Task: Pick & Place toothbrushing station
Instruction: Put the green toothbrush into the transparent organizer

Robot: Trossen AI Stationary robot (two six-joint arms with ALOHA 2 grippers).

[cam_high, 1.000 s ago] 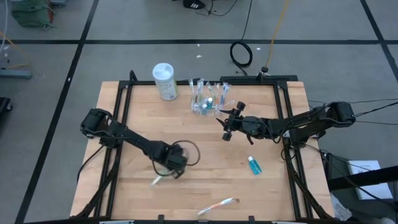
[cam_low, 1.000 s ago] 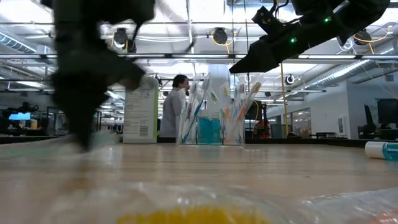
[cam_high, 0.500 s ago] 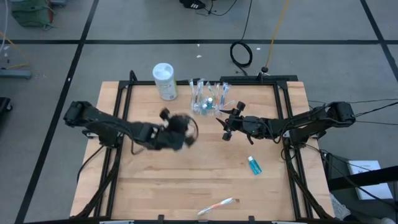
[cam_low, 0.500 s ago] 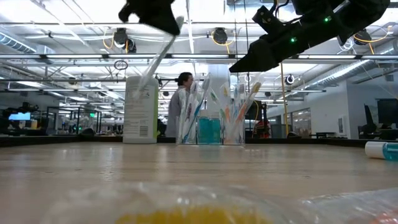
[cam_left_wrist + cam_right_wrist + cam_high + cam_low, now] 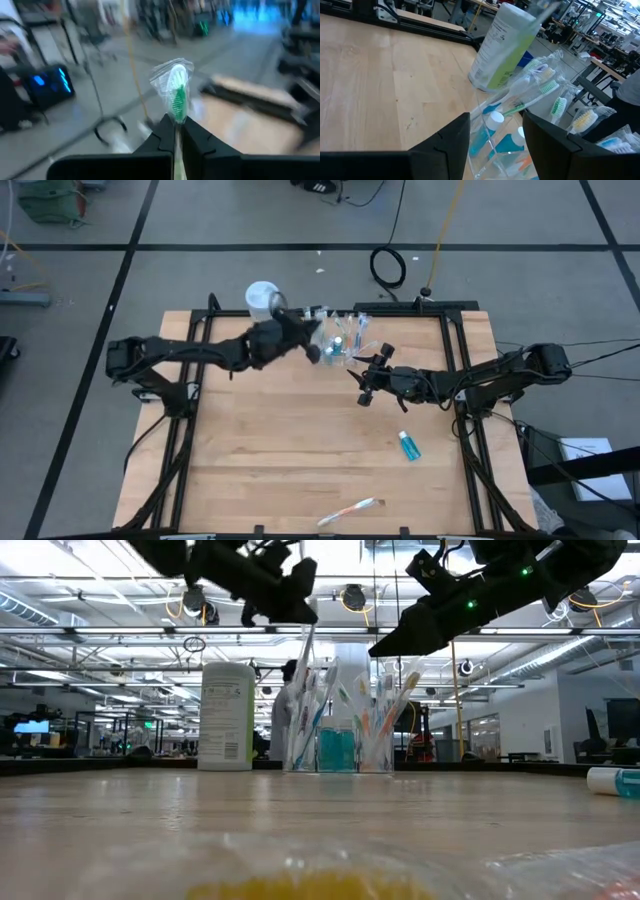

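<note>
high view, white canister beside cup, tube apart

- Your left wrist view is smeared by motion: only the wrapped toothbrush reads clearly.
- In the low view, the toothpaste tube is cut off at the right edge.
- A yellow blur fills the bottom centre; you cannot tell what it is.

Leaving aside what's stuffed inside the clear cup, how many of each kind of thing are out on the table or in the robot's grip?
Toothbrushes: 2, a loose toothbrush and a held toothbrush in the left gripper
toothpaste tube: 1
clear cup: 1
white canister: 1
Total: 5
</note>
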